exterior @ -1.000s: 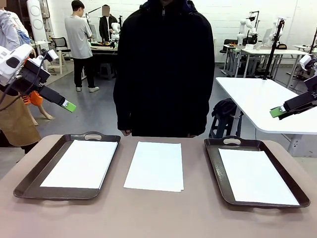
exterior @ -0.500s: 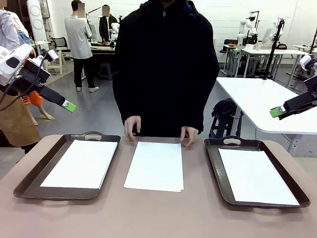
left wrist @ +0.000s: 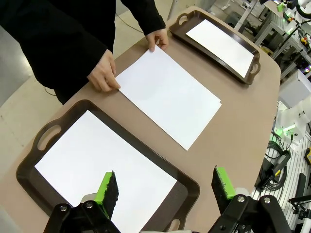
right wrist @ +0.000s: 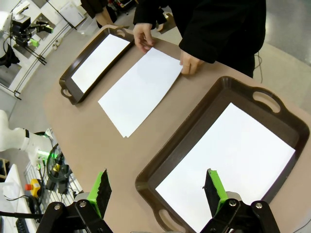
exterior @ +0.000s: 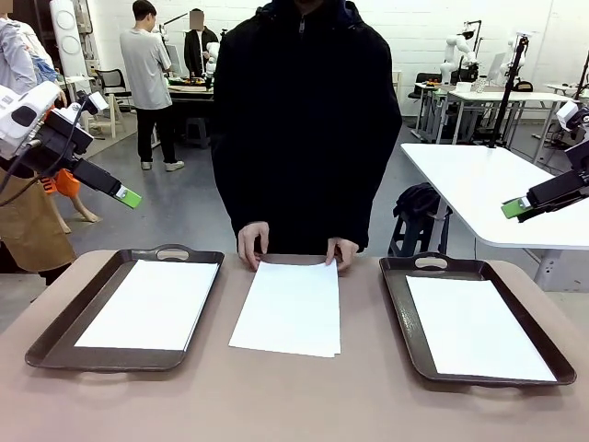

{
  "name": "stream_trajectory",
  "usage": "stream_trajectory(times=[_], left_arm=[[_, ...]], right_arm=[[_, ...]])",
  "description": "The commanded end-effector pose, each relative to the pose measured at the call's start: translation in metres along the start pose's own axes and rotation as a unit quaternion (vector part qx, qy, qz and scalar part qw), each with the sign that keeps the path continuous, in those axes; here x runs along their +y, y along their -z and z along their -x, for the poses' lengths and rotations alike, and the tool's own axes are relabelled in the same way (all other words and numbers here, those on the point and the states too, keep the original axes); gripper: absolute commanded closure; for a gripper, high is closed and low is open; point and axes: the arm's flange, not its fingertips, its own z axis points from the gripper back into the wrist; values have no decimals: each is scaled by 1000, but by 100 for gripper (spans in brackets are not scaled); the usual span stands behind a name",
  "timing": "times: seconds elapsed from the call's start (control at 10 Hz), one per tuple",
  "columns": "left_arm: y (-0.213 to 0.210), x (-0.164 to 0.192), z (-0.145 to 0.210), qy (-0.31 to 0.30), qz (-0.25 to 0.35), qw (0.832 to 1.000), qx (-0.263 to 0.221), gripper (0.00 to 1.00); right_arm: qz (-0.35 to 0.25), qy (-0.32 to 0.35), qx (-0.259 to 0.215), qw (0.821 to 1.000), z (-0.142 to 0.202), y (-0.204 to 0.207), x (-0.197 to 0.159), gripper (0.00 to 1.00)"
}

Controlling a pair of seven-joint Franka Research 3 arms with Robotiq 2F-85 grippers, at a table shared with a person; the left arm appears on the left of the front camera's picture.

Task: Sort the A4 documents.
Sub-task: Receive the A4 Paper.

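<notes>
The left gripper (left wrist: pixel 164 180) hangs released, jaws spread wide and empty, directly over a plain white A4 sheet (left wrist: pixel 92 160) in the left tray (left wrist: pixel 29 170). The right gripper (right wrist: pixel 156 180), equally spread and empty, hovers over a second sheet (right wrist: pixel 228 155) in the right tray (right wrist: pixel 194 121). Beyond both, between the trays, a small stack of sheets (exterior: pixel 287 308) lies on the table (exterior: pixel 294 405), with the person's hands (exterior: pixel 251 245) touching its far edge.

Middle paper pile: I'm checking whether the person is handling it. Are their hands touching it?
Touching. The left wrist view shows one hand and the other hand resting fingertips on the far corners of the middle paper pile.
</notes>
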Motion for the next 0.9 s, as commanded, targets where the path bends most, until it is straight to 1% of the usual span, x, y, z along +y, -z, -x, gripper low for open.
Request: stream_trajectory(times=[0.0,0.8], left_arm=[[-1,-1,0,4,-1,1000,-1,0],[-1,-1,0,4,-1,1000,-1,0]], right_arm=[[-8,1,-7,1000,-1,1,0,0],[-8,1,-7,1000,-1,1,0,0]])
